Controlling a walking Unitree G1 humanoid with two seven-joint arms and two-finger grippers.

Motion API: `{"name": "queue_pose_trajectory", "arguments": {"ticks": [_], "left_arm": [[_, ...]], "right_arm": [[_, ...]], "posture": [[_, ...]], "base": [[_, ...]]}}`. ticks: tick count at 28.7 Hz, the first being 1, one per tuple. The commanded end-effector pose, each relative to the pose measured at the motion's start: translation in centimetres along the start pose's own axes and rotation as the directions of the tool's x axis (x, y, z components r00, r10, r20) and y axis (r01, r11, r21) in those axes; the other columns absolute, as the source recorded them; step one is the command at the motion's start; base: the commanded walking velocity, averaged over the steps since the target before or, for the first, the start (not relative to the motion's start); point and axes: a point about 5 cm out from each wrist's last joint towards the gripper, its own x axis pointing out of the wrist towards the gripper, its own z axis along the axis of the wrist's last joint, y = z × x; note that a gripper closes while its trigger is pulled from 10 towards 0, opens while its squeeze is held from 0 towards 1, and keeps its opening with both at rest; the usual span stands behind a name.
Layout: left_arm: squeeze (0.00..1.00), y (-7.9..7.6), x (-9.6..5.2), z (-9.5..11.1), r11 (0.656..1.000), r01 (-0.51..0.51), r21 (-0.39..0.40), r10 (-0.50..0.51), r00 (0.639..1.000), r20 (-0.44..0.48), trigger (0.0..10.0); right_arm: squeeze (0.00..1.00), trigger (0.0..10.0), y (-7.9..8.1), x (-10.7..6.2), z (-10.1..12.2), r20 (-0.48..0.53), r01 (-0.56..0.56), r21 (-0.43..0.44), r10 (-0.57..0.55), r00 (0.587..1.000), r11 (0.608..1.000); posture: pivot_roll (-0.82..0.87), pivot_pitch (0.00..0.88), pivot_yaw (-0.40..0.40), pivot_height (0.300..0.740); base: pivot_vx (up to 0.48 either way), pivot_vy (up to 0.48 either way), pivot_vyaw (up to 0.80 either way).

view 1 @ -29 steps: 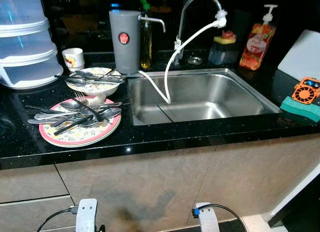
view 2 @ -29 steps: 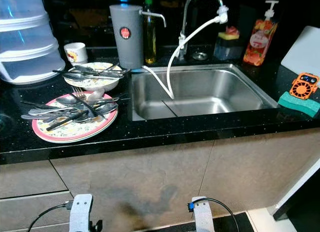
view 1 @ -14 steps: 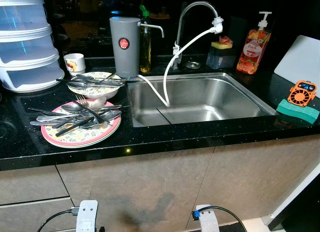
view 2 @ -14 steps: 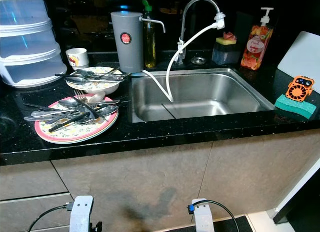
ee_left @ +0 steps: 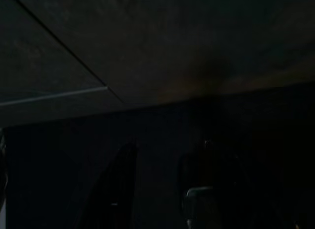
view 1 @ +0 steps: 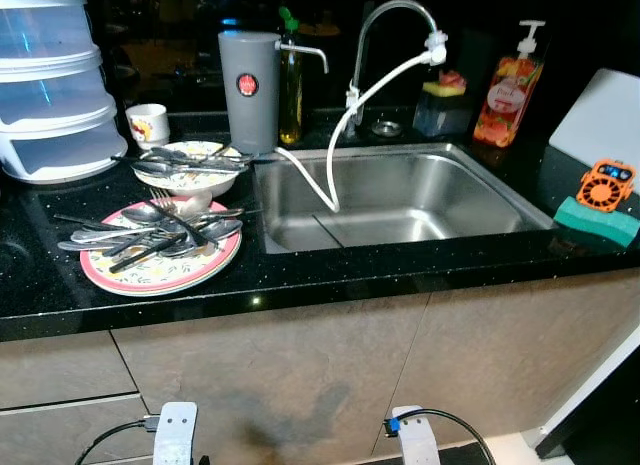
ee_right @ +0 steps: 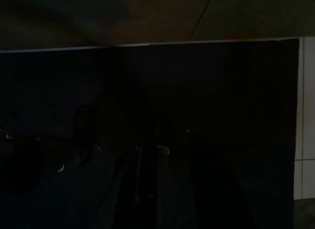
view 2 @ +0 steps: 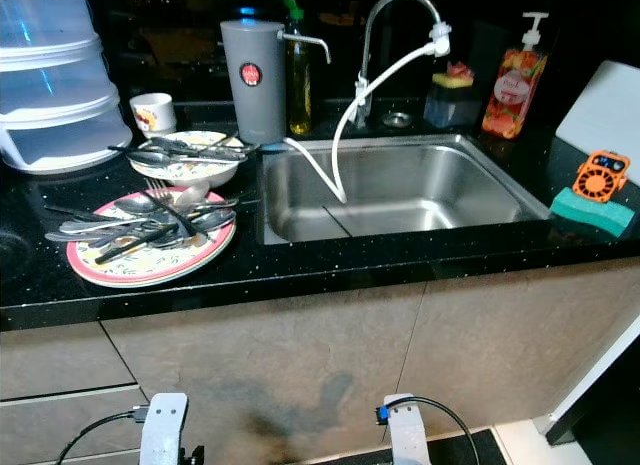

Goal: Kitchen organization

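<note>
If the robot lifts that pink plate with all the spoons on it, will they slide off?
Probably, if it tilts. The cutlery lies loose and crisscrossed on the pink plate, and some handles stick out past its rim, so they could slip or clatter. The plate looks ceramic, so likely heavy and breakable. Keeping it level would help.

Brushed steel sink (view 1: 400,200); glossy speckled black countertop (view 1: 300,275); shiny metal cutlery (view 1: 150,230).

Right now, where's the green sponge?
In the eye views the green sponge lies on the black counter at the far right, right of the sink, with a small orange fan on top of it.
</note>
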Motion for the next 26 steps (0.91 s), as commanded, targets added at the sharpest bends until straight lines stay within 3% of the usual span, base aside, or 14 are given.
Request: {"name": "queue_pose_trajectory", "arguments": {"ticks": [1, 6, 26], "left_arm": [[0.00, 0.2, -0.2, -0.5, 1.000, 0.008, 0.024, -0.007, 1.000, -0.011, 10.0], [0.00, 0.3, -0.2, -0.3, 1.000, -0.004, 0.023, 0.004, 1.000, -0.004, 10.0], [0.00, 0.0, 0.1, 0.8, 0.999, 0.007, 0.038, -0.008, 0.999, 0.035, 10.0]], "right_arm": [[0.00, 10.0, 0.1, 0.0, -0.3, -0.015, -0.002, 0.021, 0.003, 1.000, 1.000], [0.00, 10.0, 0.0, 0.0, -0.1, -0.020, -0.007, 0.025, 0.007, 1.000, 1.000], [0.00, 10.0, 0.1, 0.0, 0.0, -0.021, -0.005, 0.039, 0.005, 1.000, 0.999]], "posture": [[-0.01, 0.118, 0.008, 0.740], [-0.02, 0.181, -0.003, 0.740], [-0.03, 0.197, -0.005, 0.740]], "base": [[0.000, 0.000, 0.00], [0.000, 0.000, 0.00], [0.000, 0.000, 0.00]]}}
